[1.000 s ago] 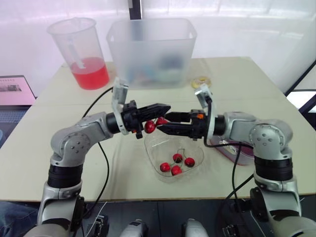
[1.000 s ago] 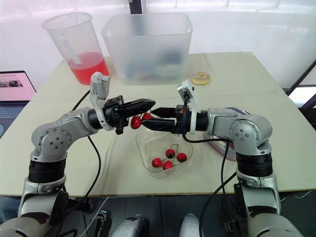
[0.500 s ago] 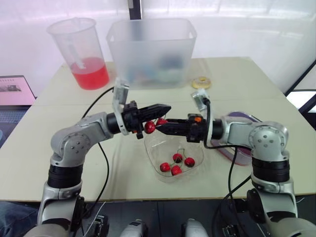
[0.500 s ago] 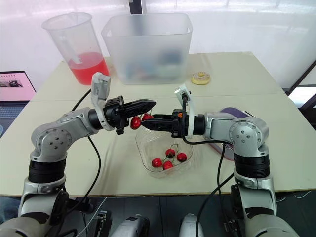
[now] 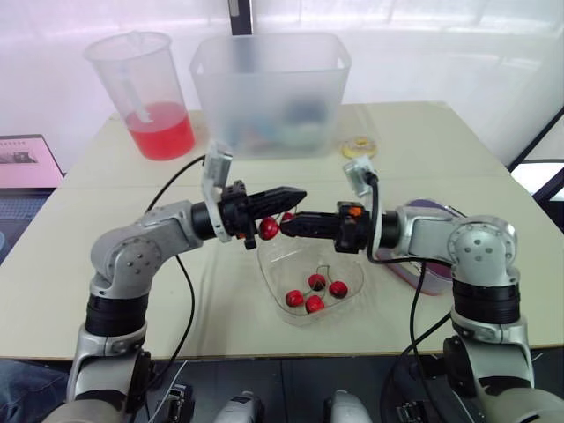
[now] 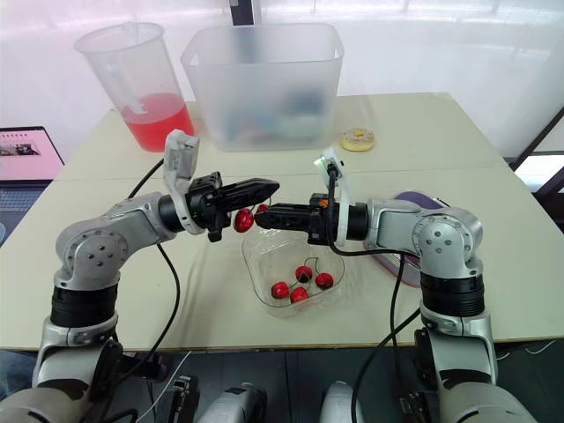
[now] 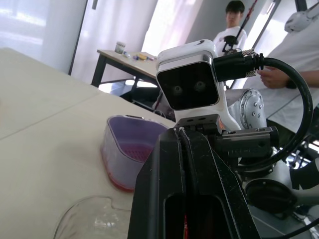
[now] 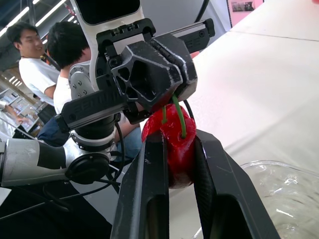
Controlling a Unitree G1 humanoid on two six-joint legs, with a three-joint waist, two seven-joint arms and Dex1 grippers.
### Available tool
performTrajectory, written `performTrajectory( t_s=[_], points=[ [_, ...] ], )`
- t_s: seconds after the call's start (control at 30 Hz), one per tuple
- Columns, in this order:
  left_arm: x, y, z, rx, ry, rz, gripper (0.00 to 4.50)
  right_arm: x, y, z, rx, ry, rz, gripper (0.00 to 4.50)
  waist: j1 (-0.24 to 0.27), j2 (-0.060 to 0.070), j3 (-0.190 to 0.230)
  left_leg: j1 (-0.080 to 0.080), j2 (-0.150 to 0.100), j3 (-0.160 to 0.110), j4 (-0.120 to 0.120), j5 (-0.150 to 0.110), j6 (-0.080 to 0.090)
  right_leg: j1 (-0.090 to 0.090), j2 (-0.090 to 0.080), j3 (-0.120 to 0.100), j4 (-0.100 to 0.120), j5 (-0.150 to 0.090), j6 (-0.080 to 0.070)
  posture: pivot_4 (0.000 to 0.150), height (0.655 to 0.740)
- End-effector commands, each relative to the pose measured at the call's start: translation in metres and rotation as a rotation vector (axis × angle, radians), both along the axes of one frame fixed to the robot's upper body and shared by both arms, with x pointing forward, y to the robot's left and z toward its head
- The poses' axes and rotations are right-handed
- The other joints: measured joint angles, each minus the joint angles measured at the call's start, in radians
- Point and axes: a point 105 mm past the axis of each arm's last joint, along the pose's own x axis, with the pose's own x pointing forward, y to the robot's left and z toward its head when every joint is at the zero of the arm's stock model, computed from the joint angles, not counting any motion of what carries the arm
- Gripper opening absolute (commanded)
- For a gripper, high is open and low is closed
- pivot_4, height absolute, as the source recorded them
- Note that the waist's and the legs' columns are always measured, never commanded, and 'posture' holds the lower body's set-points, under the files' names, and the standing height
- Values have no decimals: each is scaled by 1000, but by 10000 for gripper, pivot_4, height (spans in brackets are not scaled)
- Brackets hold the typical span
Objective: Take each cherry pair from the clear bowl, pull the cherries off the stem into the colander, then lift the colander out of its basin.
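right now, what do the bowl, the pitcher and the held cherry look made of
Bowl: thin clear plastic, glossy; the table shows through it.
Pitcher: frosted translucent plastic; the red liquid shows dimly through.
Cherry: smooth glossy red with an even green stem; possibly plastic, cannot tell.

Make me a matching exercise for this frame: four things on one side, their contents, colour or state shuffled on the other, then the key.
1. pitcher
2. clear bowl
3. right gripper
4. colander

A. purple, at the robot's right
B. fingers shut on a cherry
C. red liquid inside
D. cherries lying inside

Pairs: 1-C; 2-D; 3-B; 4-A.
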Motion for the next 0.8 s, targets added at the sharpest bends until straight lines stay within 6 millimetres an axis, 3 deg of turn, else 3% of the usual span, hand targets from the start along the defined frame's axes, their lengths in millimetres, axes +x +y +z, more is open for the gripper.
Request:
performTrajectory(
  t_s=[0.03,0.4,0.7,0.8],
  points=[
    [-5,0,10,-15,-54,-6,0,-8,0,1,-29,-21,38,2757,0,0,0,0,0,0,0,0,0,0,0,0,0,0,0,1500,7400],
    [-5,0,9,-17,-62,-9,0,-34,-13,-28,-171,31,133,2757,1,0,0,0,0,0,0,0,0,0,0,0,0,0,0,1500,7400],
    [-4,-2,8,-29,-62,-11,0,-37,-35,-25,-242,12,106,2757,7,0,0,0,0,1,0,0,0,0,0,0,-1,0,0,1500,7400],
    [-3,-2,9,-32,-64,-10,0,-23,-61,-8,-241,-44,1,2757,9,0,0,0,0,1,0,0,0,1,0,0,-1,0,0,1500,7400]
  ],
)
